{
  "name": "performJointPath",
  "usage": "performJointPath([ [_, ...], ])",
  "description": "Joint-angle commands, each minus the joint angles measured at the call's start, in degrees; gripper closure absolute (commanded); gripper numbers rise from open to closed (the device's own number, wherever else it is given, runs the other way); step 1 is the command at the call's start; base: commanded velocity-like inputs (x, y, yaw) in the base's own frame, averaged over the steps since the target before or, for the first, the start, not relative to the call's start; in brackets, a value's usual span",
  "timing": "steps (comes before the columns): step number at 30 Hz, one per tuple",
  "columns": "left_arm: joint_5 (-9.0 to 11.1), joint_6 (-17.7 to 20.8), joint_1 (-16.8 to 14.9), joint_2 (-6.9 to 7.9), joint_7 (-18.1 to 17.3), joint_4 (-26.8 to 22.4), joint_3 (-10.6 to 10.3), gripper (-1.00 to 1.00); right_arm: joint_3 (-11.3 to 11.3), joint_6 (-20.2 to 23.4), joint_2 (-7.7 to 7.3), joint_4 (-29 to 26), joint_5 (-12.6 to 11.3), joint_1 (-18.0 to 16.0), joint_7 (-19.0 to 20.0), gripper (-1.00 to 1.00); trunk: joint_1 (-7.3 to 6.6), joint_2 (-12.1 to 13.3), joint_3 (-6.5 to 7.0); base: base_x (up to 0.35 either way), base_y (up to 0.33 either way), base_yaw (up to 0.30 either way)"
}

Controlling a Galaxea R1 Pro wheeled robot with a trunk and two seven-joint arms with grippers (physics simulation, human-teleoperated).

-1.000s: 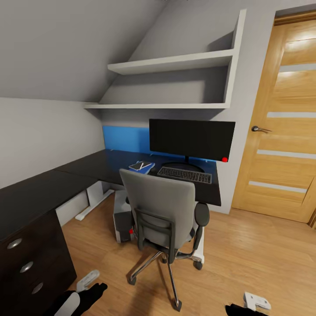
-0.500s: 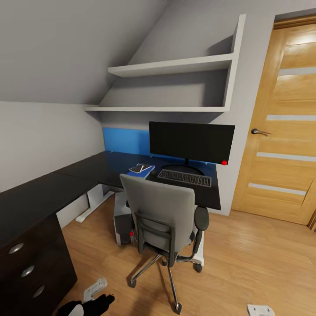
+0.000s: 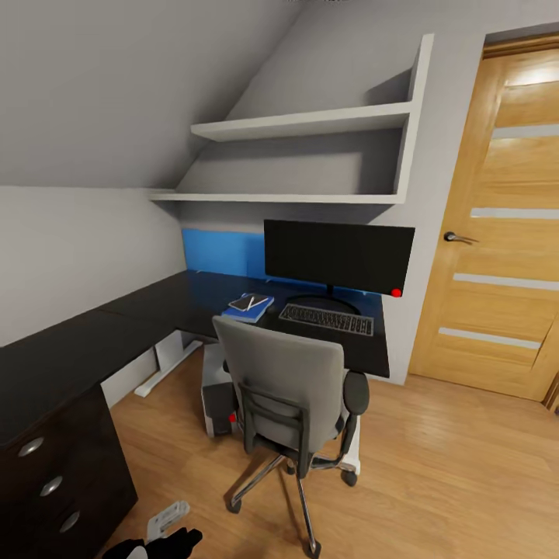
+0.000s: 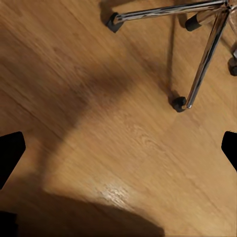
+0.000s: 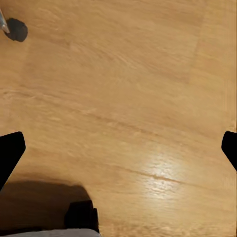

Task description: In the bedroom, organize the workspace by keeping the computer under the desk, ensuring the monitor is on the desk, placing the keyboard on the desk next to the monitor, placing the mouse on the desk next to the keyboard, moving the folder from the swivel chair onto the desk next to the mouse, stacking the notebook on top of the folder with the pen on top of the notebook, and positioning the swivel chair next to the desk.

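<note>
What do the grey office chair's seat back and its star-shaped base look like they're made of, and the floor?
The grey office chair's back looks like matte woven fabric, with no shine. Its star base appears to be polished chrome metal, bright with reflections. The floor looks like varnished wood planks: visible grain and a glossy highlight.

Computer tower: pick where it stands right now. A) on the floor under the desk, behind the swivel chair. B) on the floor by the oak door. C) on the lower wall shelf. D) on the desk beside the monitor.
A: the computer stands on the wood floor beneath the black top of the desk, partly hidden by the swivel chair.
</note>
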Motion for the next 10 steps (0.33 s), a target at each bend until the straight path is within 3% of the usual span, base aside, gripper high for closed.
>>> performJointPath([
  [1, 0.4, 0.0, 0.1, 0.09, 0.6, -0.1, -0.3, -1.00, 0.4, 0.1, 0.07, 1.3, -0.5, 0.0, -0.4, -1.00, -0.23, 0.4, 0.13, 0.000, 0.000, 0.000],
  [6, -3.3, -0.1, 3.5, 0.15, 0.8, -0.2, -0.3, -1.00, 0.5, 2.0, 0.70, 4.7, -0.4, 0.0, -0.5, -1.00, -1.33, 2.4, 1.02, 0.000, 0.000, 0.000],
  [7, -5.1, -0.2, 5.1, 0.07, 0.9, 0.0, -0.4, -1.00, 0.5, 2.5, 0.82, 4.4, -0.4, 0.0, -0.6, -1.00, -1.33, 2.4, 1.02, 0.000, 0.000, 0.000],
  [10, -5.9, 0.0, 5.8, -0.27, 0.9, 0.8, -0.4, -1.00, 0.5, 2.7, 0.82, 4.2, -0.4, -0.1, -0.7, -1.00, -1.33, 2.4, 1.02, 0.000, 0.000, 0.000],
])
